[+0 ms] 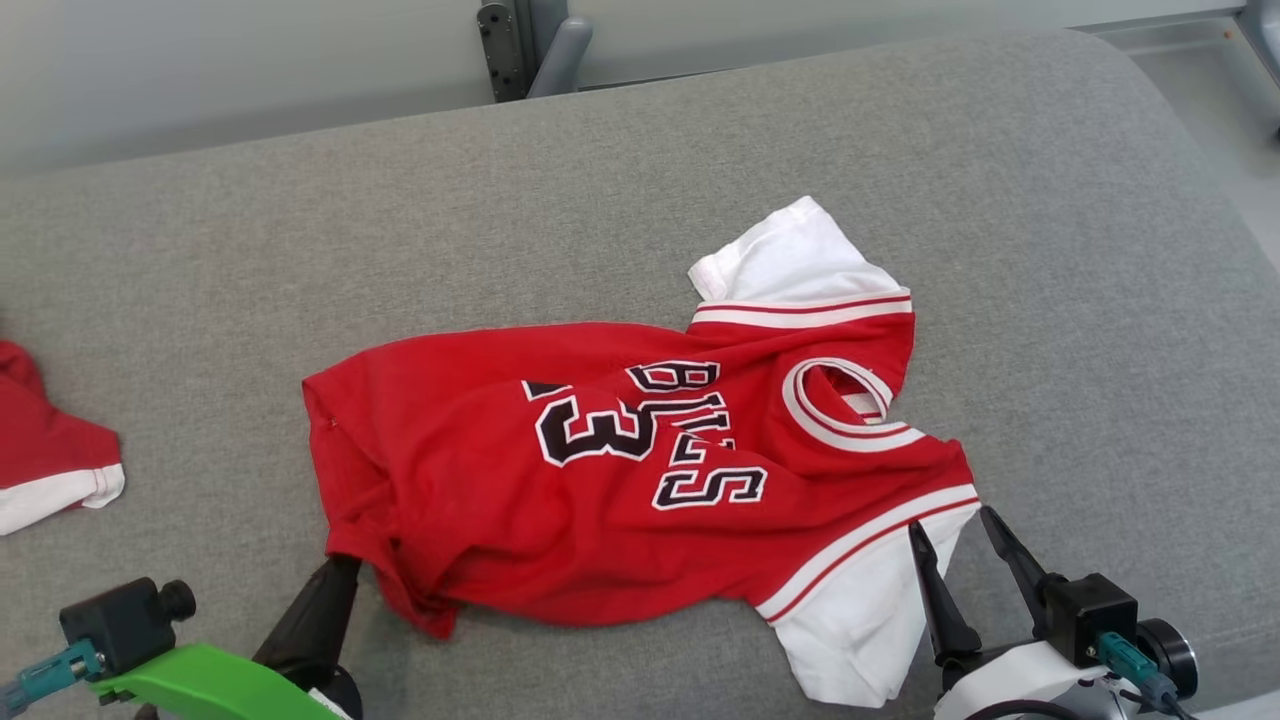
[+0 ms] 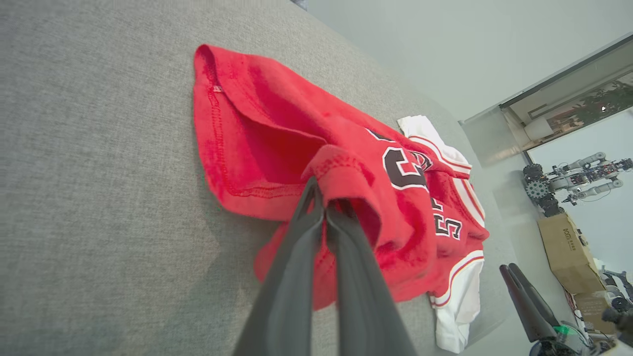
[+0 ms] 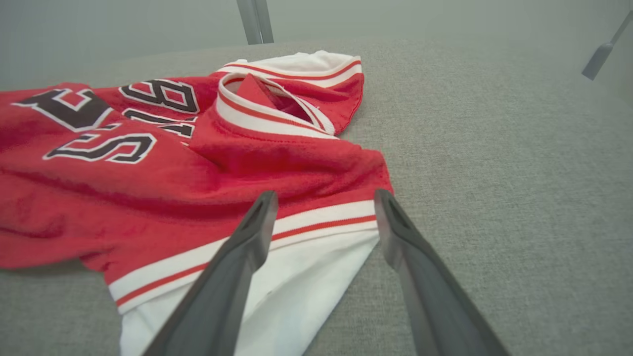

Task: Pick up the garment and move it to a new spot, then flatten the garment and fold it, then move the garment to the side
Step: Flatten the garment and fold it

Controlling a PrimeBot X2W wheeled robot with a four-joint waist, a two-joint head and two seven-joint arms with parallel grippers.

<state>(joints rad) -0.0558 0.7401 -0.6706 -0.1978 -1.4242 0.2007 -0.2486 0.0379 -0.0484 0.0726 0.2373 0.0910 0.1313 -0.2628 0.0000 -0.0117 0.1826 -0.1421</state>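
1 other red cloth (image 1: 45, 440) well left of L gripper (image 1: 338, 568), which is clamped on red hem corner of 1 garment (image 1: 600, 470), lying btwn both grippers on grey pad (image 1: 1050, 250). R gripper (image 1: 952, 525) wide; white sleeve edge btwn its 2 fingers, contact unclear.

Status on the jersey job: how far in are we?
Done: nothing finished. The red jersey T-shirt with white sleeves lies rumpled and unfolded on the grey fabric surface.
In hand: the left gripper is shut on the red hem. The right gripper is open over the striped trim of the near white sleeve.
Left: right-side grasp, lift, relocate, flatten, fold, set aside.
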